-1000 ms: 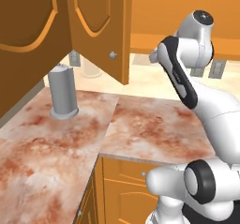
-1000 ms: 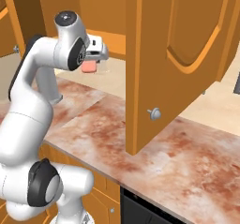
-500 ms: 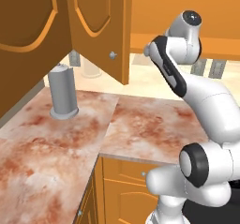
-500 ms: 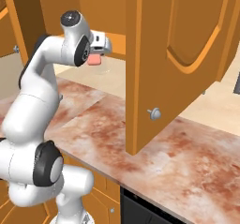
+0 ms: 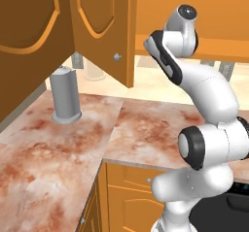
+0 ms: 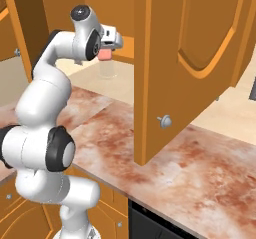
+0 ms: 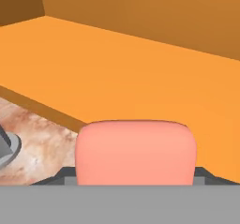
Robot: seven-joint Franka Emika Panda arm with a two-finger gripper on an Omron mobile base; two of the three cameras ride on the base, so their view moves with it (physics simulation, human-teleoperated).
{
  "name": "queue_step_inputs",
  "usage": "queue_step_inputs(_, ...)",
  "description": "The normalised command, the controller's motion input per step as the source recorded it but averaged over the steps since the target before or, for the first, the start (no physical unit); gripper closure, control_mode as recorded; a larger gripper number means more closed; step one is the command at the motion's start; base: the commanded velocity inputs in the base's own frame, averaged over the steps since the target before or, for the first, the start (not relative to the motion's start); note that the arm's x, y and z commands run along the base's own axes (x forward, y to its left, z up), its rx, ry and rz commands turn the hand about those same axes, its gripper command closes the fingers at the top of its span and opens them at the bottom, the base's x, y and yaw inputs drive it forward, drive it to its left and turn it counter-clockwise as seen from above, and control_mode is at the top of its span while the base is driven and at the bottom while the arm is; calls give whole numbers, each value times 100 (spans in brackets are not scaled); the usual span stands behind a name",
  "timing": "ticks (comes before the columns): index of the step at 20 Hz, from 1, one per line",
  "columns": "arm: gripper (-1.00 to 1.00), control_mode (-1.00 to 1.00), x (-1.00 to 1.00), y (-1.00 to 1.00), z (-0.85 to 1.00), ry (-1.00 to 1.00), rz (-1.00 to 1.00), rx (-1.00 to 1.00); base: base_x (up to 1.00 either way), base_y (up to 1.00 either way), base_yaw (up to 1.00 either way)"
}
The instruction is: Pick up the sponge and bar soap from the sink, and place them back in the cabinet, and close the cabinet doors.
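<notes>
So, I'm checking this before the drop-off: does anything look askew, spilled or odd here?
Nothing stands out. The gripper holds the bar soap squarely, just in front of the cabinet shelf. The cabinet doors hang open, as expected. The grey canister stands upright on the counter, with no spills.

The end effector [image 6: 106,48] grips the bar soap [image 6: 104,54] beside the open cabinet doors [image 6: 192,58].

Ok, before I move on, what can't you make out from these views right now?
- The tool's fingertips: in the hand view the bar soap covers them; in the right base view they are too small.
- The cabinet shelf's far ends: cut off by the hand view's edges.
- The canister's reflection in the back wall: right base view, partly behind the soap and tool.
</notes>
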Motion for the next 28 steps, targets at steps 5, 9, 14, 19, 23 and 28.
queue_step_inputs(5,100,-100,57,0,6,0,-2,0,0,0,0)
queue_step_inputs(9,100,-100,54,-1,0,0,0,0,0,0,0)
queue_step_inputs(14,100,-100,56,-10,0,0,0,0,0,0,0)
queue_step_inputs(19,100,-100,50,-11,-2,0,0,0,0,0,0)
queue_step_inputs(23,100,-100,35,-3,-13,0,0,0,0,0,0)
queue_step_inputs(28,100,-100,31,0,-18,0,0,0,0,0,0)
